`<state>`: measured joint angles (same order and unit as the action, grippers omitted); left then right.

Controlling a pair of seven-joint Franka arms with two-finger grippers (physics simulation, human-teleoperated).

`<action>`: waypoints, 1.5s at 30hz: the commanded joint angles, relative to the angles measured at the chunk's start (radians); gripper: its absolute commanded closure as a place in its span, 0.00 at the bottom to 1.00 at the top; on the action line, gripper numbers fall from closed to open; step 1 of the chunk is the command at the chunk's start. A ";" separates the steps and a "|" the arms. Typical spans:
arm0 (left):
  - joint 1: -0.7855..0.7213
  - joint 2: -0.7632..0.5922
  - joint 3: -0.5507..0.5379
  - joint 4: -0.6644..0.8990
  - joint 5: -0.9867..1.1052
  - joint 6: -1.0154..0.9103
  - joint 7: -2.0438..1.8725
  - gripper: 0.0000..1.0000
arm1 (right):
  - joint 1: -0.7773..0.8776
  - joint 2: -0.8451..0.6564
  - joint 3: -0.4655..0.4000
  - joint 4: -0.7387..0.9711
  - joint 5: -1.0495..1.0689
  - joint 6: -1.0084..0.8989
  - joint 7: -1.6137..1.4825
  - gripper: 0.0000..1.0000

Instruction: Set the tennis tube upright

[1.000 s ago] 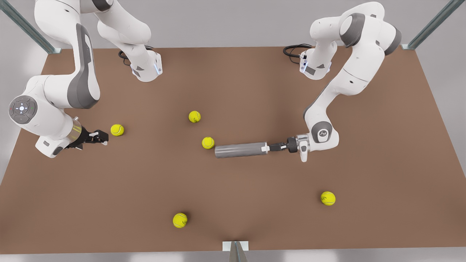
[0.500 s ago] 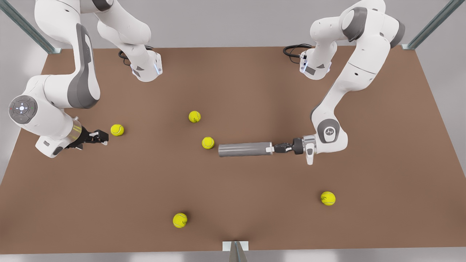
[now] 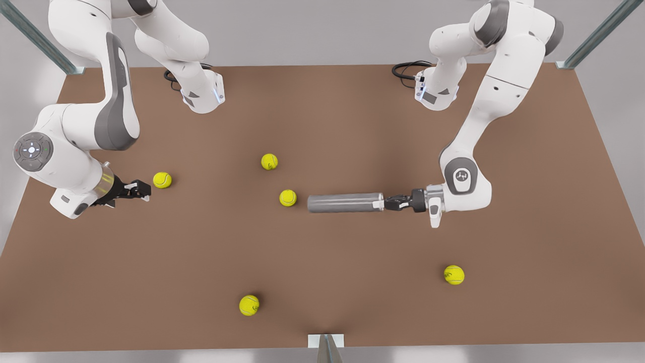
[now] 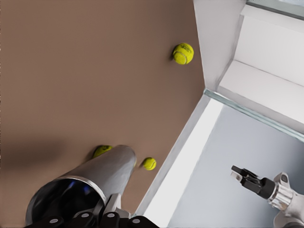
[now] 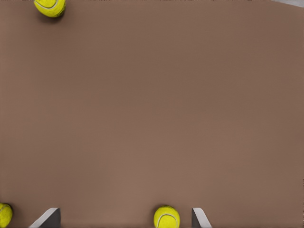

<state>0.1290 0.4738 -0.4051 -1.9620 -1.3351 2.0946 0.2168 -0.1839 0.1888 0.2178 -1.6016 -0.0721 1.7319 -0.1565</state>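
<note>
Grey and held level, your tennis tube [image 3: 345, 202] sits right of centre in the front view, above the brown table [image 3: 352, 121]. Your left gripper [image 3: 390, 203] clamps its rim at the tube's right end. At middle left, your right gripper [image 3: 142, 190] waits spread apart beside a tennis ball [image 3: 162, 180].

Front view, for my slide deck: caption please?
Left end effector grips the lifted tennis tube by its rim; right end effector waits beside a ball.

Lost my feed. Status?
Left gripper shut on tube rim, tube held level above the table. Right gripper open, waiting beside a ball. Another ball near tube's far end.
</note>
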 commanded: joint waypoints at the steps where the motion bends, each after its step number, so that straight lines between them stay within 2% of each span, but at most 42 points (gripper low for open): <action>1: 0.000 -0.001 0.000 0.000 0.007 -0.001 -0.003 0.79 | 0.001 0.000 0.000 0.000 0.000 0.000 0.000 0.00; 36: 0.000 -0.135 0.008 0.086 0.533 -0.004 -0.355 0.79 | 0.003 0.000 0.000 -0.001 0.000 -0.002 0.000 0.00; 45: -0.003 -0.175 -0.001 0.149 0.829 -0.050 -0.496 0.79 | 0.001 0.008 0.000 -0.003 0.000 0.000 0.002 0.00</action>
<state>0.1257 0.2991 -0.4051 -1.8074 -0.5569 2.0371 -0.2851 -0.1829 0.1964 0.2177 -1.6046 -0.0721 1.7319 -0.1562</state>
